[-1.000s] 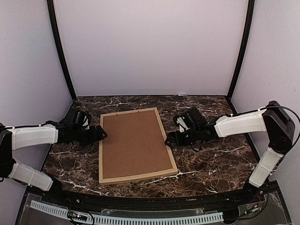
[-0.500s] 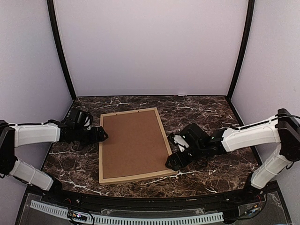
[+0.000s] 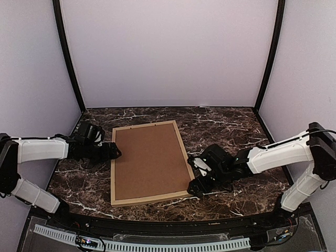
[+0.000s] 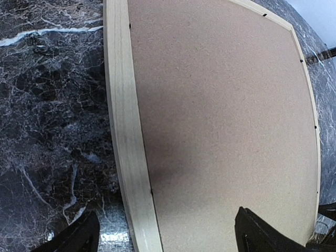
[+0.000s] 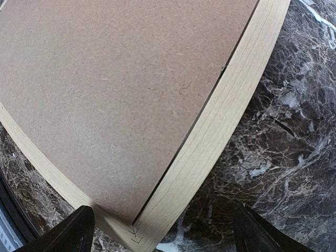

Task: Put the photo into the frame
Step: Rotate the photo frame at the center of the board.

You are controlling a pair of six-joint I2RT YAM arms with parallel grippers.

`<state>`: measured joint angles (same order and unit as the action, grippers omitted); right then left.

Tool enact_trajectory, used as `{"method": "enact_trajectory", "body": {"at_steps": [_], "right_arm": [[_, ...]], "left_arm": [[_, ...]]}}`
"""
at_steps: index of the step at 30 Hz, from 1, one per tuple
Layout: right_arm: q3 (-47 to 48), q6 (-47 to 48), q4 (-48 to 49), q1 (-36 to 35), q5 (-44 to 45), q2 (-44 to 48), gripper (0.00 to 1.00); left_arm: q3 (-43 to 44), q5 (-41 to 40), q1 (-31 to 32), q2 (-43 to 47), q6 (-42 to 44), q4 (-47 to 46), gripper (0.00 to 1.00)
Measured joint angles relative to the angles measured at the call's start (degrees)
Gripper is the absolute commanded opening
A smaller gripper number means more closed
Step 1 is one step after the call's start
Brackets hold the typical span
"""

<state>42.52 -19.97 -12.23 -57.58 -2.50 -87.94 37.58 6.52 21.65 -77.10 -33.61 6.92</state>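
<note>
Big dark marble desk [image 3: 236, 123], and lying flat, back side up, pretty much dead centre is the light wood frame [image 3: 152, 198]. Its long sides run roughly 12 to 6, and the brown backing board [image 3: 149, 160] fills it. The left claw [image 3: 114, 151] sits low at the frame's 9 o'clock edge, fingers spread wide, one tip over the desk and one over the board. The right claw [image 3: 194, 188] is down at the 5 o'clock corner, also spread wide, pinching nothing.
</note>
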Motion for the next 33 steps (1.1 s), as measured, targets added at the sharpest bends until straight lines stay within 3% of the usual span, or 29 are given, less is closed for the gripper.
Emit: {"method": "enact_trajectory", "body": {"at_steps": [33], "right_arm": [[1.0, -3.3, 2.3, -0.1, 0.1, -2.0, 0.86]], "left_arm": [[-0.6, 0.9, 0.0, -0.9, 0.0, -1.4, 0.92]]}}
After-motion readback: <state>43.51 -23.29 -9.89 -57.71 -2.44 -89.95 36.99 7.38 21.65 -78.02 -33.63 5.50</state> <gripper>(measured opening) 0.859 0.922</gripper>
